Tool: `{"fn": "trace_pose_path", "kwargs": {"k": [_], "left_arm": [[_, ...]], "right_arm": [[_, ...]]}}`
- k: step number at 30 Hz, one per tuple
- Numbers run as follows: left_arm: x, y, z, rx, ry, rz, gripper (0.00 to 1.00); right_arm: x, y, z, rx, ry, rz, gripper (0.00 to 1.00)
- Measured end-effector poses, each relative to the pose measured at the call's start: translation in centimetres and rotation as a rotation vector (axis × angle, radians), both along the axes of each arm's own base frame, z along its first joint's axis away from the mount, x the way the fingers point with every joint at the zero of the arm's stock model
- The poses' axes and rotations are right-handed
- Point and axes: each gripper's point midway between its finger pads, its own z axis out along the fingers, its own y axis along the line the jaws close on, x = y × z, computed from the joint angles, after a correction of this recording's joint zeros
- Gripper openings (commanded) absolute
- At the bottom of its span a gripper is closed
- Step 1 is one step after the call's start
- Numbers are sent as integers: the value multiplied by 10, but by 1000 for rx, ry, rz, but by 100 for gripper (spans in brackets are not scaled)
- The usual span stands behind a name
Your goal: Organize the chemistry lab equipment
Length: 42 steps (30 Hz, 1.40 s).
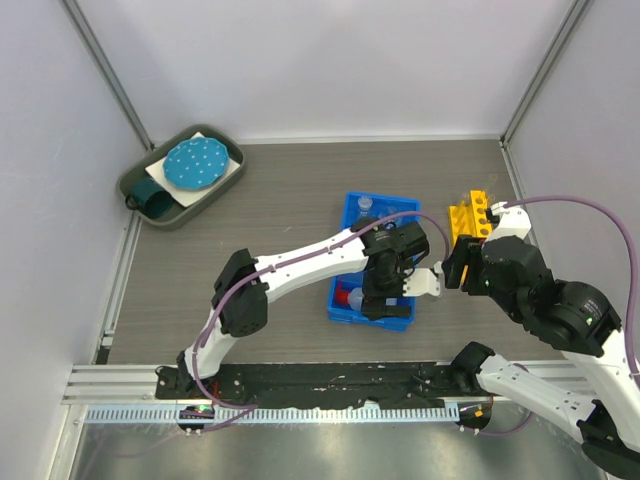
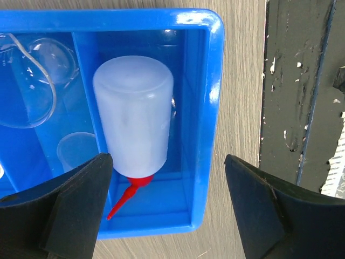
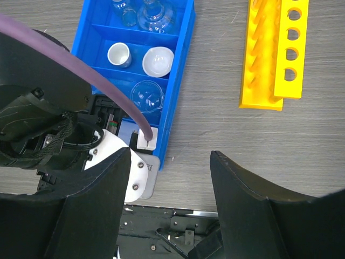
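The blue divided bin (image 1: 350, 207) stands mid-table. Its near compartment holds the translucent red-capped bottle (image 2: 133, 116), lying on its side with the red nozzle (image 2: 121, 199) to my left. My left gripper (image 2: 168, 167) is open and empty just above that end of the bin, the bottle near its left finger. It also shows in the top view (image 1: 385, 298). Other compartments hold a round glass flask (image 2: 29, 81), clear beakers (image 3: 148, 94) and two white dishes (image 3: 158, 60). The yellow holed rack (image 3: 275, 54) lies right of the bin. My right gripper (image 3: 170, 167) is open and empty over bare table between bin and rack.
A dark green tray (image 1: 180, 178) with a teal dotted disc sits at the far left. The left arm's wrist (image 3: 54, 135) is close beside my right gripper's left finger. The black base rail (image 2: 302, 97) runs along the near edge. Grey walls enclose the table.
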Motion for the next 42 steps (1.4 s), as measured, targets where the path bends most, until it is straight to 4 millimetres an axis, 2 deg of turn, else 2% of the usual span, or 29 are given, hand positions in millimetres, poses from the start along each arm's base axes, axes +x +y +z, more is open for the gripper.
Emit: {"fn": "trace_pose_path", "kwargs": {"k": [4, 8, 14, 18, 22, 27, 33, 37, 42], "left_arm": [[1, -3, 9, -15, -30, -2, 90], [4, 1, 33, -47, -81, 34, 92], [25, 14, 88, -132, -231, 178, 96], [41, 17, 129, -243, -297, 324, 100], [56, 31, 158, -322, -338, 482, 100], [80, 75, 164, -328, -390, 721, 100], [106, 141, 148, -285, -415, 1021, 100], [113, 189, 136, -257, -440, 1213, 100], [116, 234, 136, -304, -455, 1437, 100]], "right_arm": [[0, 0, 0, 1, 0, 1, 66], [1, 2, 5, 20, -13, 4, 66], [11, 11, 27, 81, -82, 1, 66], [17, 19, 24, 66, -62, 12, 66], [28, 31, 25, 49, -47, 25, 67], [42, 43, 40, 64, -76, 34, 69], [63, 63, 55, 69, -98, 52, 74], [82, 82, 45, 37, -72, 70, 81], [108, 106, 9, -47, 19, 84, 86]]}}
